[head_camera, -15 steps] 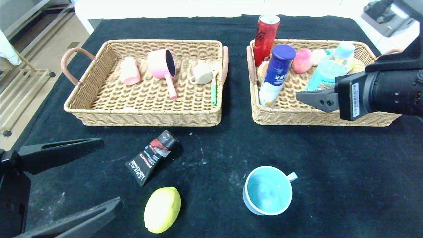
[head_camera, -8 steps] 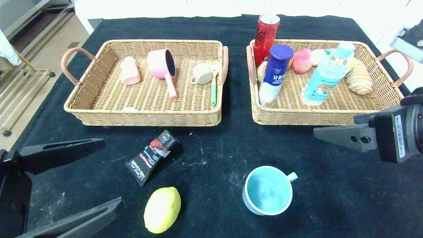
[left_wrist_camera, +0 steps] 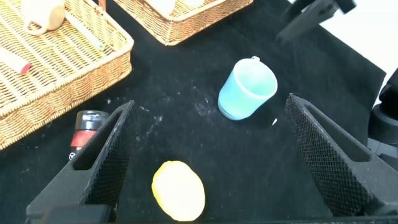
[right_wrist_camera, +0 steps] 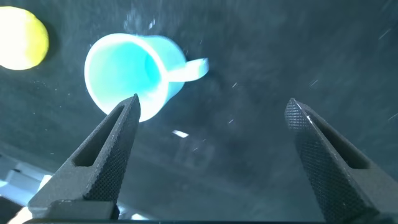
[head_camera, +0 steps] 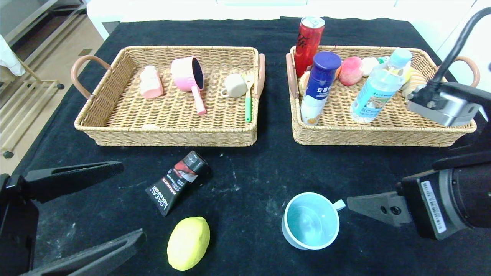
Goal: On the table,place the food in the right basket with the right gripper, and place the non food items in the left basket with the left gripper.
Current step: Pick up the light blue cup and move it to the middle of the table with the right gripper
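The desk (head_camera: 245, 168), covered in black cloth, carries two wicker baskets side by side at its far half. The left basket (head_camera: 168, 132) holds four non-food items: a pink saucepan (head_camera: 188, 76), a pink cup (head_camera: 150, 82) lying on its side, a cream teapot (head_camera: 234, 86) and a green-handled fork (head_camera: 248, 100). The right basket (head_camera: 376, 134) holds a red can (head_camera: 308, 42) standing in its far-left corner, a blue-capped bottle (head_camera: 320, 86), a clear water bottle (head_camera: 378, 90), a pink peach-like piece (head_camera: 350, 71), a bread roll (head_camera: 413, 82) and other small pieces that cannot be identified. Judged from this layout, most of the sorting is complete. Three items remain on the near half of the desk: a light-blue mug (head_camera: 310, 220) at centre-right, a yellow lemon (head_camera: 188, 243) near centre-left, and a black tube (head_camera: 177, 181) between the lemon and the left basket. The lemon is food and belongs in the right basket; the mug and tube are non-food and belong in the left basket. The left end effector (head_camera: 76, 218) sits at the near-left corner with its jaws wide apart and empty, near the tube and lemon. The right end effector (right_wrist_camera: 211, 155) is well above the desk at the near right, just beside the mug handle, jaws wide apart and empty. Three placements are therefore judged outstanding.
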Robot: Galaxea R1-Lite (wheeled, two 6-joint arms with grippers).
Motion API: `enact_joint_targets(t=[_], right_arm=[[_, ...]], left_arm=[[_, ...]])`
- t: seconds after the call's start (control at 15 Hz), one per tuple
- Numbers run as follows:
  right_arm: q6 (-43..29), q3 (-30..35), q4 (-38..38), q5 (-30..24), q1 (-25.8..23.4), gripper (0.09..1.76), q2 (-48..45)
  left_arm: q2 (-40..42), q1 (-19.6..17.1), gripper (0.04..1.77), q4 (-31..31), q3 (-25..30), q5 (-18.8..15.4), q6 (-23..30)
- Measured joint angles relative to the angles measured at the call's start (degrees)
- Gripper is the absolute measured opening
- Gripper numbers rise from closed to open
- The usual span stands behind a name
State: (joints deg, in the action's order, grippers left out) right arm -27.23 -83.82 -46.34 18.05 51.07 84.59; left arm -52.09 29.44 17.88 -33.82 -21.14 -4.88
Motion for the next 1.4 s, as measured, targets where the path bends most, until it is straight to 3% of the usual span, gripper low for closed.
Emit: enact_joint_targets(t=[0.2, 0.53, 1.4], right_arm=[[-3.5, -4.1, -3.6, 0.7, 2.3, 1.70, 4.0], [-4.9, -5.2, -4.0, 4.5, 4.4, 1.70, 8.3], [-6.7, -5.6, -3.6, 4.8, 2.6, 1.71, 15.2]], left_arm=[[0.0, 0.0, 1.72, 0.1, -0.1, 0.1, 0.0], [0.0, 0.0, 1.72, 0.1, -0.2, 0.1, 0.0], [0.5, 0.0, 1.72, 0.2, -0.1, 0.1, 0.0]])
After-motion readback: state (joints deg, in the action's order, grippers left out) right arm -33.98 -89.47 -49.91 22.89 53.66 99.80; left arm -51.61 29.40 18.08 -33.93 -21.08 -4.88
